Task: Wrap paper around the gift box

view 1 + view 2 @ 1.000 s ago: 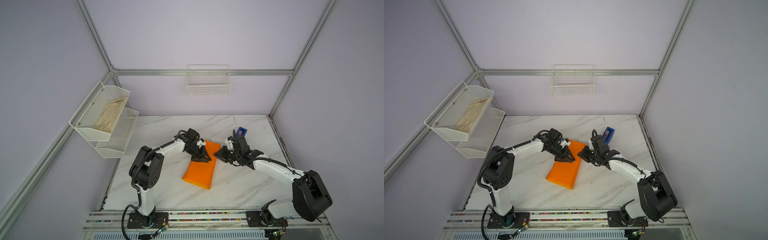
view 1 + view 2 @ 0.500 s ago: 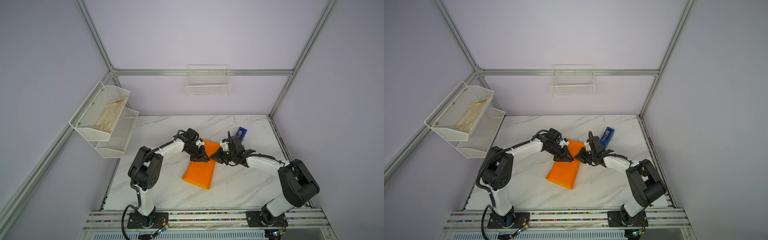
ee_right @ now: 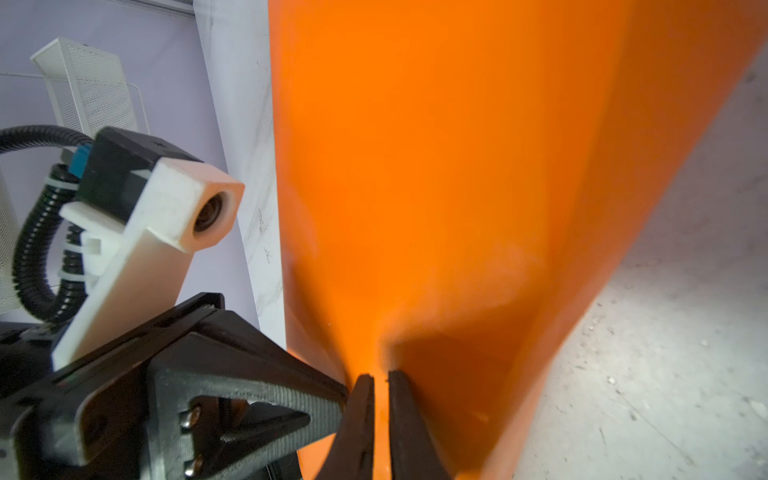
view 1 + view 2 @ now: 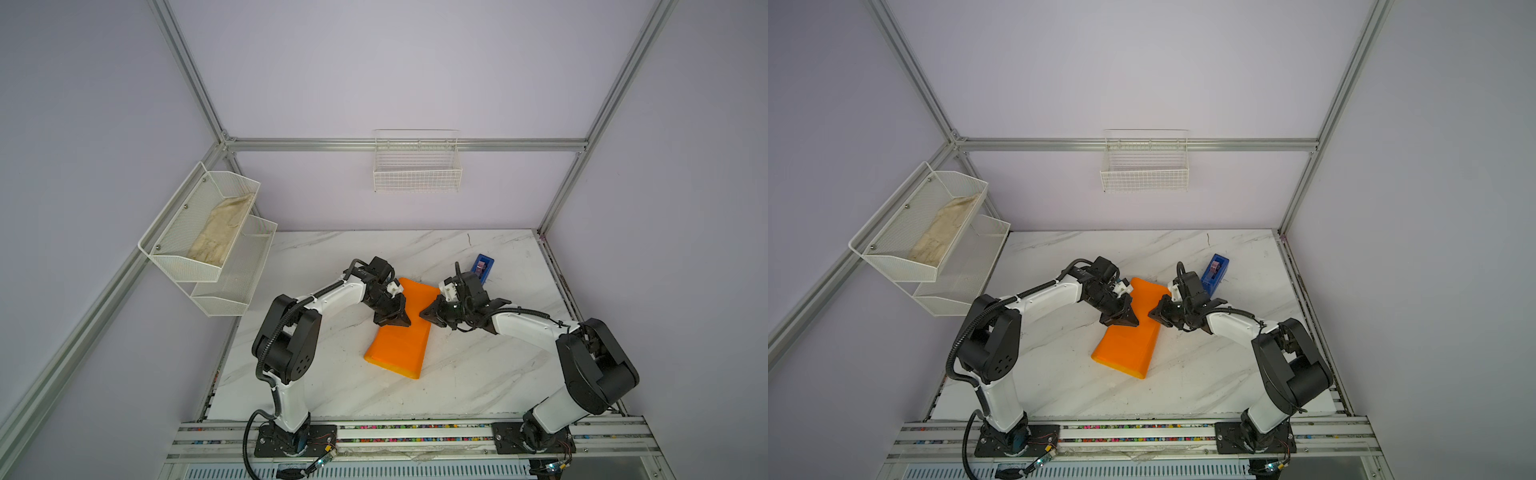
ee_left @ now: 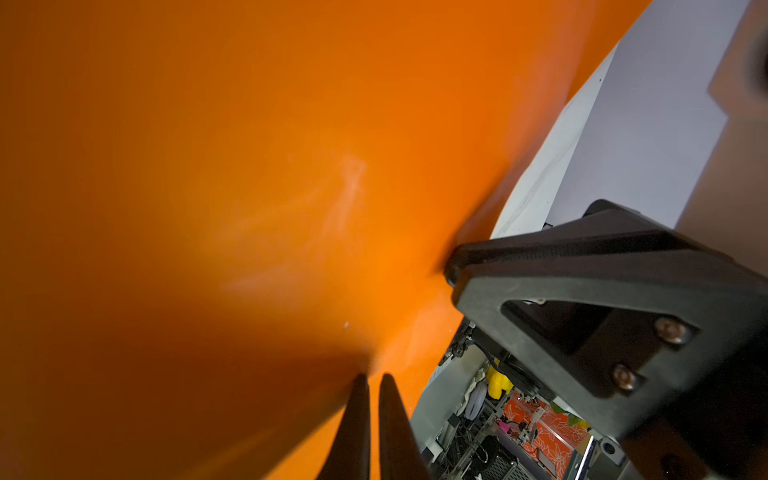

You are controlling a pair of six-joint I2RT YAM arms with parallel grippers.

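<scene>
Bearings: the clock was laid on the table (image 4: 478, 374) as seen in both top views, with twelve o'clock at the rear wall.
Wall rack (image 4: 183, 268): was found fixed to the side wall at nine to ten o'clock, off the table. A pale cloth (image 4: 222, 232) was seen lying in its upper tray.
Left arm (image 4: 332, 295): was seen stretched from its base at seven o'clock toward the centre.
Left gripper (image 4: 399, 322): was found clenched, with its tips over the middle of the paper's width. In the left wrist view the fingers (image 5: 357, 428) were seen almost together against the orange surface, and nothing was made out between them.
Paper (image 4: 1129, 349): was found folded into a long orange parcel lying flat at the table's centre. Its long axis ran from about one o'clock to seven o'clock, and the seven o'clock end was seen free of both grippers.
Gift box: was hidden; no part of it was exposed in any view.
Wire basket (image 4: 417, 180): was noted on the rear wall at twelve o'clock, well apart from the parcel.
Right gripper (image 4: 428, 313): was found at the parcel's three o'clock edge, facing the left gripper across the parcel's width and pinched on a raised fold of the paper. In the right wrist view orange was seen in the narrow slit between the fingers (image 3: 405, 424).
Tape dispenser (image 4: 482, 267): blue, was seen on the table at two o'clock, just behind the right gripper, apart from the parcel.
Right arm (image 4: 528, 328): was seen reaching in from its base at five o'clock.
</scene>
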